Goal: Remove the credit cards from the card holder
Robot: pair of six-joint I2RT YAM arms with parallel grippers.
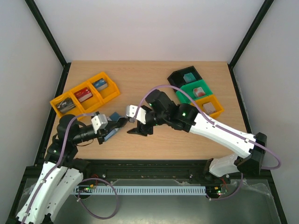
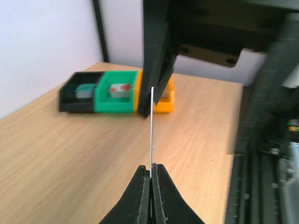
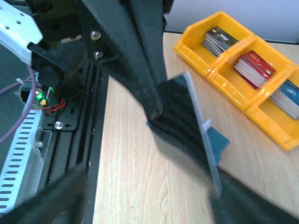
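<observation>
My left gripper [image 1: 115, 125] [image 2: 151, 171] is shut on a black card, a thin flat thing held on edge well above the table. In the left wrist view it shows only as a pale line [image 2: 151, 126]. In the right wrist view it is a dark plate [image 3: 202, 135] with a small white tab, and a teal corner [image 3: 217, 141] sticks out behind it; I cannot tell whether that corner is a credit card. My right gripper [image 1: 134, 125] [image 3: 149, 205] is open, facing the card's free end, with one finger [image 2: 156, 60] at its far tip.
Three yellow-orange trays [image 1: 108, 95] [image 3: 219, 81] with stacks of cards stand at the back left. A black, a green and an orange tray [image 1: 198, 98] [image 2: 103, 103] stand at the back right. The black base rail [image 1: 149, 164] runs along the table's near edge.
</observation>
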